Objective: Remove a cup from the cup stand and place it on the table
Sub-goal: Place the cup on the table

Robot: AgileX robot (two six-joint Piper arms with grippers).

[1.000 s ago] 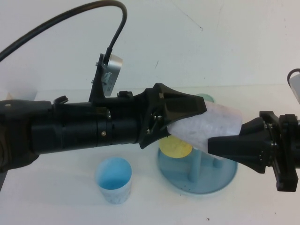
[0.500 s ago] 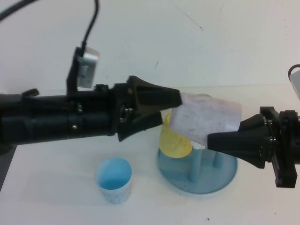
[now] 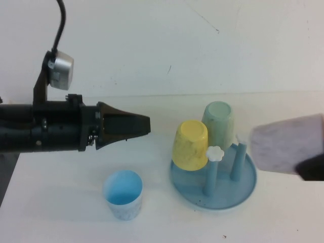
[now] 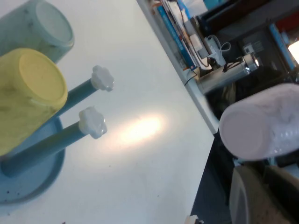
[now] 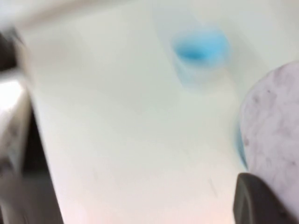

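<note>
The pink cup lies on its side in the air at the high view's 3 o'clock edge, off the cup stand and above the table, pinched by the right gripper, whose dark fingers clamp its rim end. The left gripper, jaws clenched on nothing, hangs at 9 o'clock, well apart from the cup. On the stand, a yellow cup and a pale green cup sit inverted on pegs; two pegs stand bare. A light blue cup stands upright on the table at 7 o'clock.
</note>
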